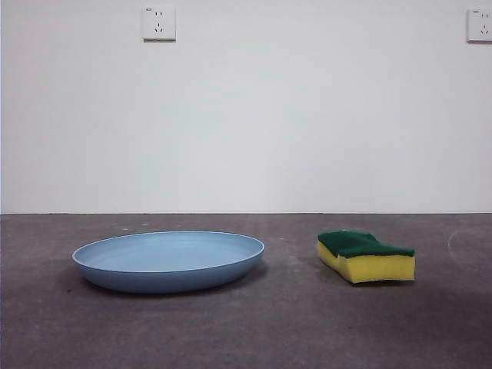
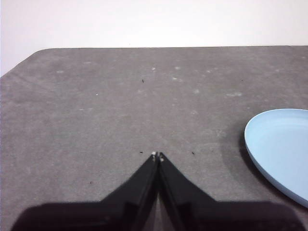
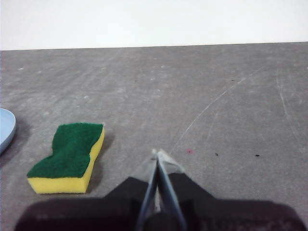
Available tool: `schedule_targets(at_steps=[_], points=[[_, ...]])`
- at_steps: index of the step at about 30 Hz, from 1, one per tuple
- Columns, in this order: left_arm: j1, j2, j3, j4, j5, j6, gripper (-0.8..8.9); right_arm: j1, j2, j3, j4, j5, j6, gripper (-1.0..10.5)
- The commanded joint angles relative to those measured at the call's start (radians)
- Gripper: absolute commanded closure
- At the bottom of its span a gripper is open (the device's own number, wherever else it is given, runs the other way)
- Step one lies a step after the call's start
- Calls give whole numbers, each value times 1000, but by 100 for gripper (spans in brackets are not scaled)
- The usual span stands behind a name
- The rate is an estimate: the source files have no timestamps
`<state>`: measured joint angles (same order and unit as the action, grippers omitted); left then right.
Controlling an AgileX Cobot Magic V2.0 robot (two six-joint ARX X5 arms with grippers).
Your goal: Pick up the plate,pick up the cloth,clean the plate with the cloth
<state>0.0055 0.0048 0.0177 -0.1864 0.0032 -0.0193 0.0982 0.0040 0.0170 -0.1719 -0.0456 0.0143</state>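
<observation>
The light-blue plate (image 1: 169,260) lies flat on the grey table, left of centre in the front view. Its edge shows in the left wrist view (image 2: 279,149) and a sliver in the right wrist view (image 3: 6,127). The cloth is a yellow sponge with a green top (image 1: 365,256), lying flat to the plate's right; it also shows in the right wrist view (image 3: 67,156). My left gripper (image 2: 157,155) is shut and empty, above bare table beside the plate. My right gripper (image 3: 158,153) is shut and empty, beside the sponge. Neither arm shows in the front view.
A white wall stands behind the table, with two wall sockets (image 1: 158,22) high up. The table's far edge and a rounded corner (image 2: 38,52) show in the left wrist view. Faint scratches mark the table (image 3: 211,103) near my right gripper.
</observation>
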Motion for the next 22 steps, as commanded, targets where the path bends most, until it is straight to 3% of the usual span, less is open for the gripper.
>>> schedule_targets(at_steps=[1,4,8,13,17,22], points=[[3,-3,-14,3,4,-15,817,1,-2,-11,-7,-3,24,946],[3,-3,-14,10,6,-32,817,1,-2,-11,-8,-7,72,946],[3,-3,-13,23,17,-167,817,1,-2,-11,3,-4,166,946],[3,-3,-7,77,163,-205,819,1,-2,14,71,-10,345,951],[3,5,40,36,187,-294,819,1,21,78,63,-9,364,957],[3,55,137,-21,188,-327,819,1,133,218,3,-8,363,957]])
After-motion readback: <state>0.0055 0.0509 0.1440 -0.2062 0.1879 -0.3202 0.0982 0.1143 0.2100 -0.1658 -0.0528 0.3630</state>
